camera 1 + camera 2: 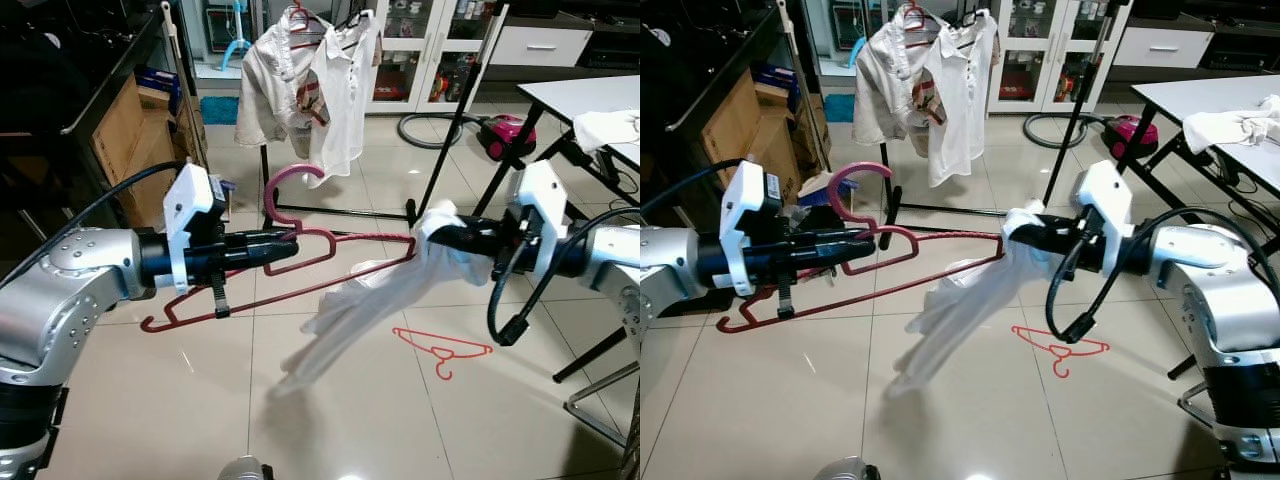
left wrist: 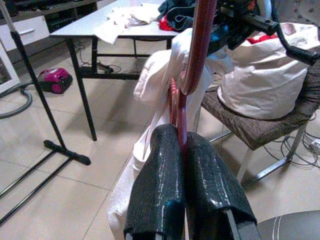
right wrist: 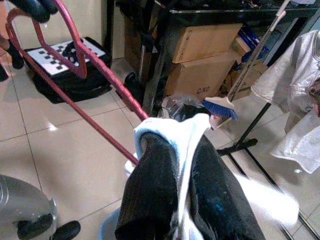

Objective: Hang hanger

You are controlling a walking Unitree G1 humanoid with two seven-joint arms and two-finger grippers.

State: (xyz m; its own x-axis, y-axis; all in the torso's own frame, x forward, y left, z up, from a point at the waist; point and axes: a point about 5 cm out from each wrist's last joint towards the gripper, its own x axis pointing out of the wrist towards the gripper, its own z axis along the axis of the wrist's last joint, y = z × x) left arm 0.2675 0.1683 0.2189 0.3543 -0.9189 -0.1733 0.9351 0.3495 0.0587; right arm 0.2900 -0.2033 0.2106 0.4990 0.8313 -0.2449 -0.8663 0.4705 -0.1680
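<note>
A dark red hanger (image 1: 300, 275) is held level in the air between my two arms, its hook (image 1: 290, 180) pointing up. My left gripper (image 1: 290, 248) is shut on the hanger by its neck; the left wrist view has the black fingers (image 2: 165, 175) pinched on the red wire (image 2: 200, 45). My right gripper (image 1: 430, 232) is shut on a white garment (image 1: 350, 320) at the hanger's right end. The cloth droops toward the floor. In the right wrist view the white cloth (image 3: 187, 135) wraps over the fingers, with the hanger (image 3: 100, 75) beyond.
A black clothes rack (image 1: 465, 110) stands ahead with white shirts (image 1: 320, 80) hung on it. An orange hanger (image 1: 445, 350) lies on the tiled floor. A white table (image 1: 590, 95) with laundry is at right, a pink vacuum (image 1: 505, 130) beyond, cardboard boxes (image 1: 130, 140) at left.
</note>
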